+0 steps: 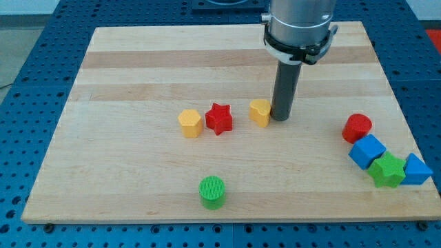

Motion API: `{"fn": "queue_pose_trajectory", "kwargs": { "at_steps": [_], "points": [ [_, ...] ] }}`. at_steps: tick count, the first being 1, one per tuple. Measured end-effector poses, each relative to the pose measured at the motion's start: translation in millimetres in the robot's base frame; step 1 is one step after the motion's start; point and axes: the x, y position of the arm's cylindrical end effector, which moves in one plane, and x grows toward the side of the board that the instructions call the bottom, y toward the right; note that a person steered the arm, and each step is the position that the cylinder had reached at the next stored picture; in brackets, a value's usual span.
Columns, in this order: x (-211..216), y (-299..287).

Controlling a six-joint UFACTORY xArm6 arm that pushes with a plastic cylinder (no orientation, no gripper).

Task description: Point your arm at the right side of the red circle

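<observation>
Waiting mid-worktop [62,138], your task looks barely begun.
Your tool's tip [281,118], a bare rod holding nothing, touches the yellow block [260,111], well left of the red circle [357,128].

A pale wooden board [138,62] with lengthwise grain lies on a blue perforated table [34,41] under even, soft light.

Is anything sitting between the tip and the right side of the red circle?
Nothing visible blocks the way. My tip sits just right of a yellow block, and bare board lies between it and the red circle toward the view's right. The blue cube touches the circle's lower right, so the tip should come in above it.
</observation>
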Motion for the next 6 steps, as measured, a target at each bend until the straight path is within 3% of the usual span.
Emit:
{"fn": "queue_pose_trajectory", "kwargs": {
  "at_steps": [2, 3, 4, 5, 6],
  "points": [
    [0, -29],
    [-6, -11],
    [-36, 71],
    [-37, 183],
    [4, 259]
  ]
}}
